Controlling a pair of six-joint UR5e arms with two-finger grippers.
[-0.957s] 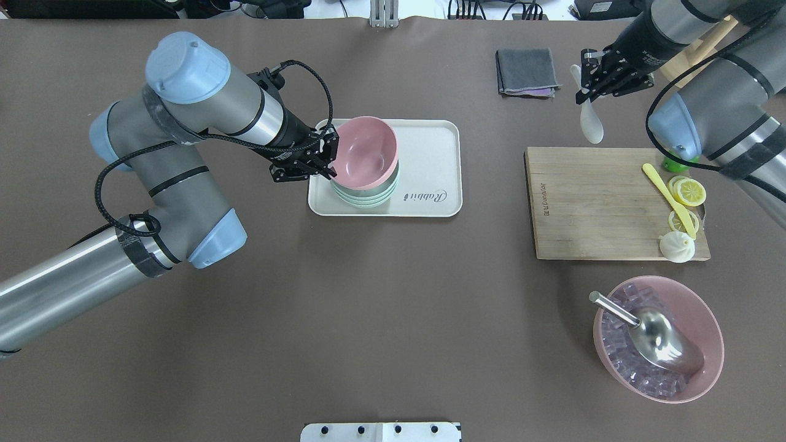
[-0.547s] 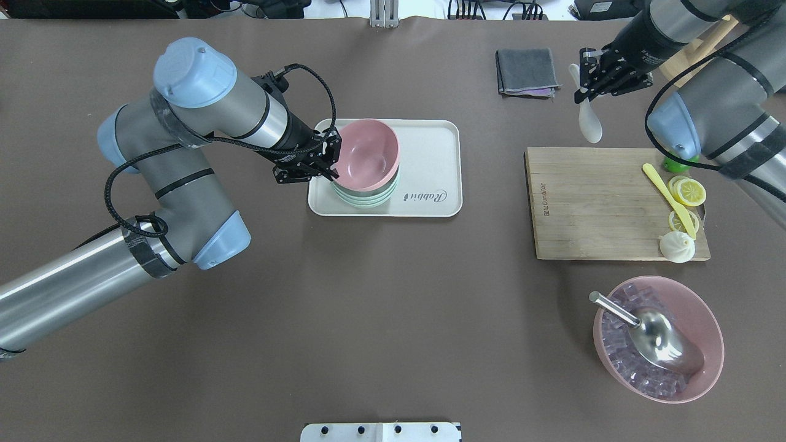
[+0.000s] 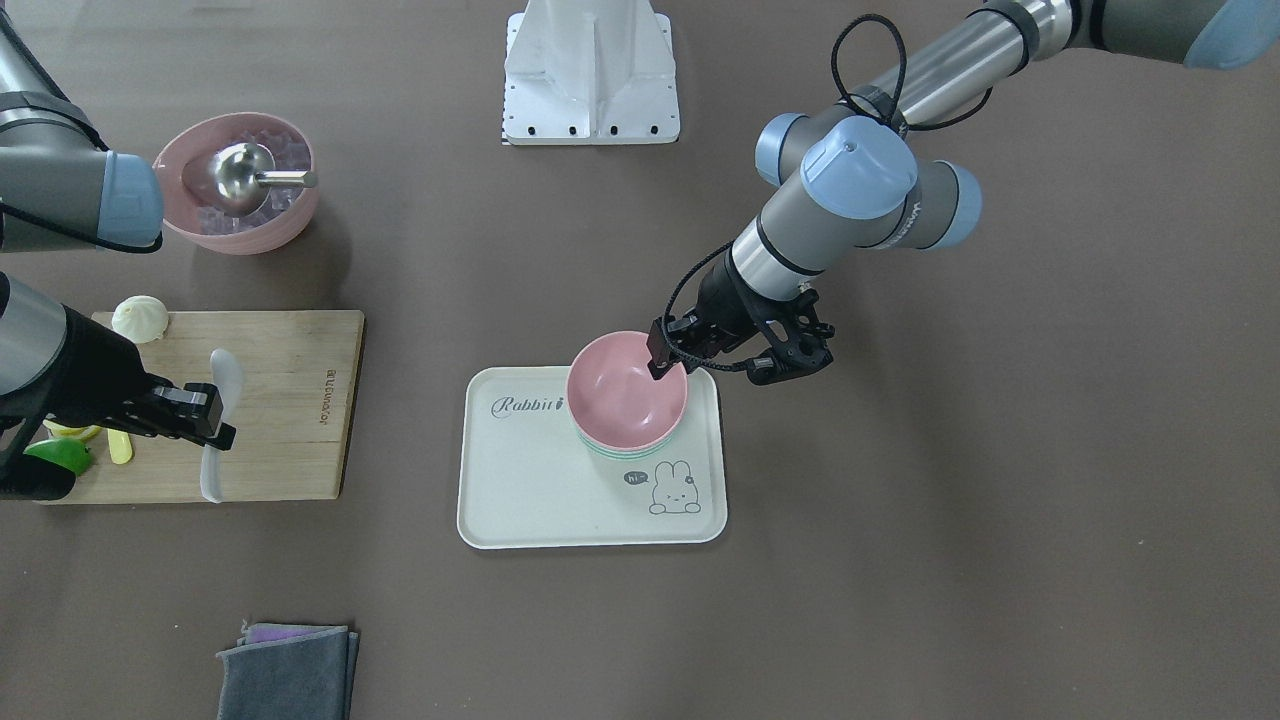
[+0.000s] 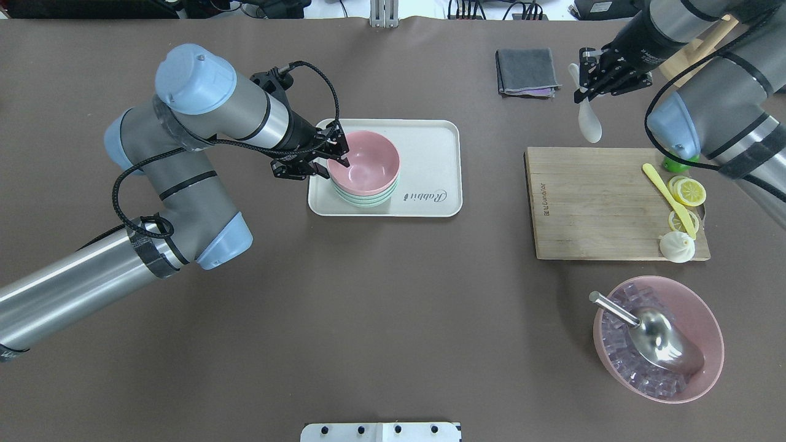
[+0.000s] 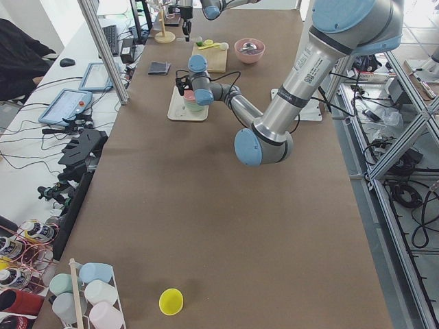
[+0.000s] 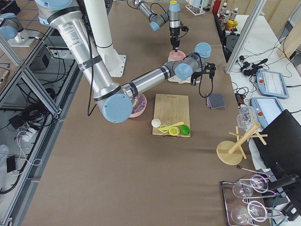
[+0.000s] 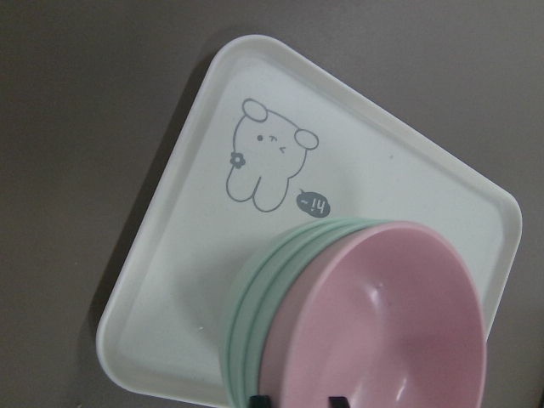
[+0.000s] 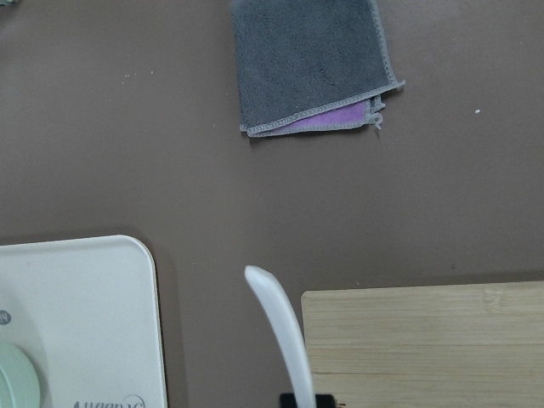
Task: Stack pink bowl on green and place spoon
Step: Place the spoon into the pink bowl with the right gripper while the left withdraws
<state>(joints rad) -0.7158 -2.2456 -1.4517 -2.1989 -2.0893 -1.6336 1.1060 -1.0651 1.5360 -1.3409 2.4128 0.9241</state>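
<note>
Overhead exterior: pink bowl [image 4: 366, 169] sits on green bowls [image 4: 363, 202] (left end effector [image 4: 339, 161] grip: cannot tell), so spoon [image 4: 591, 126], clenched by right end effector [image 4: 585, 93], likely goes next.

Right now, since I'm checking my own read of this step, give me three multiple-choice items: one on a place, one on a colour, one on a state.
1. What does the empty pink bowl rest on?
A. the cutting board
B. the green bowls on the tray
C. the bare table

2. What colour is the spoon at the right gripper?
A. white
B. yellow
C. silver

3. What state is that spoon in?
A. lying in the empty pink bowl
B. gripped in the jaws, hanging clear of the table
C. lying on the grey cloth

Answers:
1. B: the left wrist view shows green rims just under the pink rim, on the tray.
2. A: it looks plain white in the overhead view.
3. B: the jaws close on its handle, and its bowl end hangs below them.
</note>
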